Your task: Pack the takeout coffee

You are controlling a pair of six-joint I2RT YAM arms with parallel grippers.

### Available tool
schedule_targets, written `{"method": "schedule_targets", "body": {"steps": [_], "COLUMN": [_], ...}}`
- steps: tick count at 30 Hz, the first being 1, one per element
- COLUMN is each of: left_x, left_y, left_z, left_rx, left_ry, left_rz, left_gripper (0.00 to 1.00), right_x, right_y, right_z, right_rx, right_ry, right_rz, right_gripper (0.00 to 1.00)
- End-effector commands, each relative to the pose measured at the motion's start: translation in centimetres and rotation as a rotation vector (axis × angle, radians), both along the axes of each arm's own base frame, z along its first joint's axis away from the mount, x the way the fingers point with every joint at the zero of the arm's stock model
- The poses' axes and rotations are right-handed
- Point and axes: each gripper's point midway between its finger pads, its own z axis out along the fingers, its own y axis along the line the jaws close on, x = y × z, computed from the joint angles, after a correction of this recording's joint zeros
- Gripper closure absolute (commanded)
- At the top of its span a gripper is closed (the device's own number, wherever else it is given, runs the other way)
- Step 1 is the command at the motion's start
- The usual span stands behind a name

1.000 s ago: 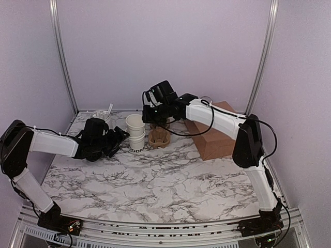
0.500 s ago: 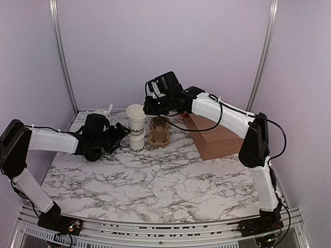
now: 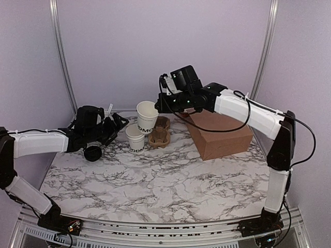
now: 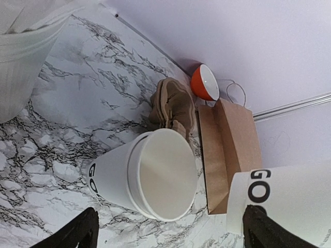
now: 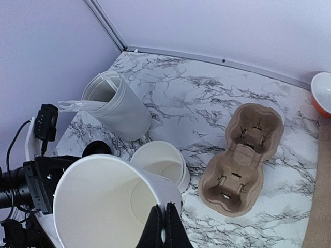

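Right gripper (image 5: 164,213), closed on its rim, holds the empty takeout coffee cup (image 3: 147,117) aloft, upright, mouth up, at 1 o'clock of a second empty cup (image 3: 136,138). Left gripper (image 3: 118,125) gapes, empty.

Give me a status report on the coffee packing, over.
Left gripper open, near the lower cup. Right gripper shut on the rim of the raised cup, held in the air. Black lid off. Tray unblocked.
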Motion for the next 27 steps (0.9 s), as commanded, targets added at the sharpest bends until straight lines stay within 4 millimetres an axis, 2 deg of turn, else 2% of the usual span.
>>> {"method": "schedule_targets", "body": {"steps": [1, 2, 3, 6, 13, 14, 16, 27], "left_x": [-1.4, -1.6, -2.0, -2.9, -4.7, -4.9, -5.0, -5.5], "left_y": [-0.1, -0.1, 0.0, 0.4, 2.4, 2.7, 3.3, 5.2], "left_z": [2.8, 3.3, 3.7, 5.0, 6.7, 6.9, 6.9, 6.3], "left_rx": [0.038, 0.051, 0.063, 0.080, 0.158, 0.175, 0.209, 0.285], "left_ry": [-0.066, -0.078, -0.091, -0.123, -0.149, -0.156, -0.160, -0.136], "left_rz": [-0.057, -0.062, -0.070, -0.080, -0.067, -0.064, -0.055, 0.006], "left_gripper": [0.01, 0.01, 0.01, 0.01, 0.01, 0.01, 0.01, 0.01], "right_x": [-2.2, -2.7, -3.3, -4.8, -7.4, -8.4, -9.1, -10.0], "right_y": [-1.9, -2.7, -3.5, -5.5, -8.7, -8.2, -8.0, -7.0], "right_z": [2.0, 1.9, 0.2, -1.4, -6.0, -6.5, -7.4, -11.1], "right_rx": [0.004, -0.006, -0.038, -0.068, -0.135, -0.143, -0.165, -0.147], "right_ry": [-0.066, -0.067, -0.047, -0.036, -0.015, -0.017, -0.029, 0.006], "right_rz": [0.009, 0.004, 0.001, -0.007, -0.001, 0.017, 0.017, 0.012], "right_gripper": [1.00, 1.00, 1.00, 1.00, 1.00, 1.00, 1.00, 1.00]}}
